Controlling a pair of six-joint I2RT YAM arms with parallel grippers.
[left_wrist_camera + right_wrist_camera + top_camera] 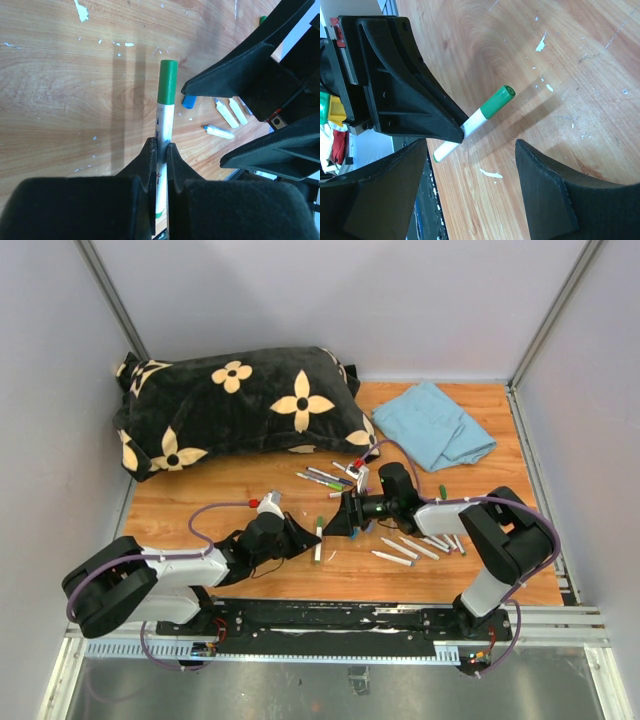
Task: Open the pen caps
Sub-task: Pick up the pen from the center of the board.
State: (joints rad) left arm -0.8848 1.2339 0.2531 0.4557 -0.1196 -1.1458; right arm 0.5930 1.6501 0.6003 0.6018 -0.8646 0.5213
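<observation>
Left gripper [160, 147] fingers, lowest in the left wrist frame, are closed on a white pen barrel [164, 125]; the green cap [167, 82] is fitted on its end, at centre frame.

Right wrist view: the right gripper [470, 147] is spread wide, one finger at each lower corner; the cap is seen beyond the gap, mid-frame (touched by neither finger).

Top view: both grippers are met at centre frame above the wooden table [200, 505]; loose pens [410, 545] are scattered right of them.

Black flowered pillow [235, 405], folded blue cloth [438, 425], wooden table [500, 475]
</observation>
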